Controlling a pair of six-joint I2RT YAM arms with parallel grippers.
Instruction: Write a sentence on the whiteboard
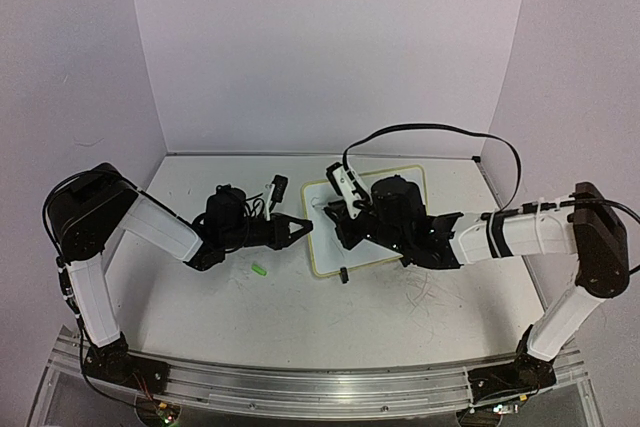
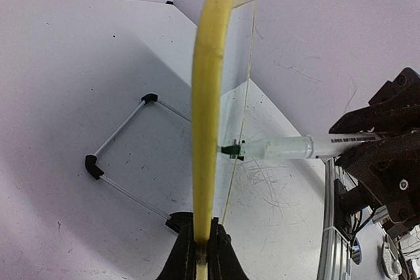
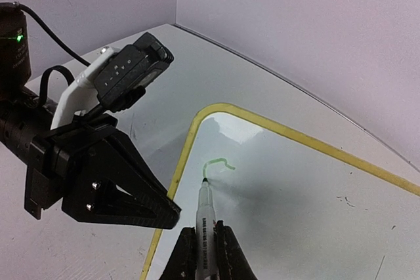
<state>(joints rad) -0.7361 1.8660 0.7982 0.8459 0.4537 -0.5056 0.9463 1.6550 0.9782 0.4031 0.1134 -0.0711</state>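
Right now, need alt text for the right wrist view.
The right hand, at the bottom edge, grips a marker whose tip meets a short green hooked stroke near the corner of a yellow-rimmed whiteboard. On the left, the black left hand clamps the board's rim.

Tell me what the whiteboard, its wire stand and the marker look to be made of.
Whiteboard: glossy white panel, likely coated plastic or melamine; it shows soft reflections. Its yellow rim looks like matte plastic.
Wire stand: thin pale rod, probably metal, with black caps at the bends.
Marker: smooth plastic barrel, partly translucent, printed text.
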